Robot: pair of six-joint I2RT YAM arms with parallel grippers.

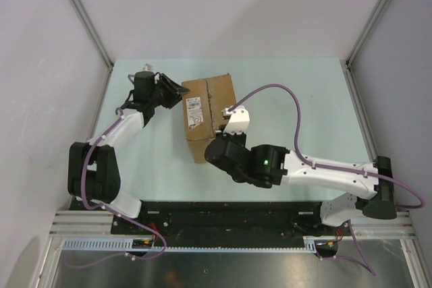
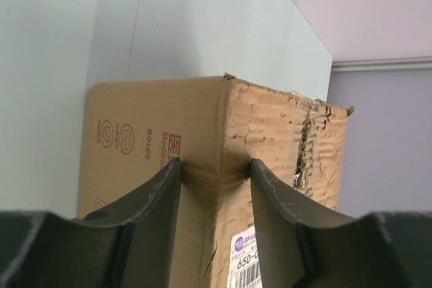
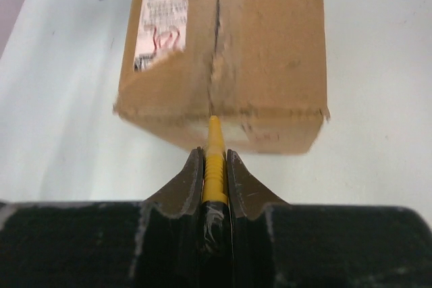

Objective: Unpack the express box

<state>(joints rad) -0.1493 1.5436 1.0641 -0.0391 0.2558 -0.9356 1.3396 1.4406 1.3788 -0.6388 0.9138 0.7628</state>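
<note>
Arms sit closest to the top camera: right arm [image 1: 324, 170] lies low across the near side, left arm [image 1: 111, 136] reaches up the left. Table [image 1: 310, 99] is pale green, walled on three sides. Express box [image 1: 214, 94] lies mid-table between the two grippers, flaps shut, centre seam ragged. Left gripper [image 2: 216, 163] is at the box's far left corner, jaws part open, one finger on each face of the corner, tips against the cardboard; can't tell if it's squeezing. Right gripper [image 3: 214, 160] is at the near end, jaws clamped tight on a yellow tool [image 3: 214, 145]; tool tip touches the seam at the near top edge. White barcode label [image 1: 195, 111] with red mark sits on the left flap.
</note>
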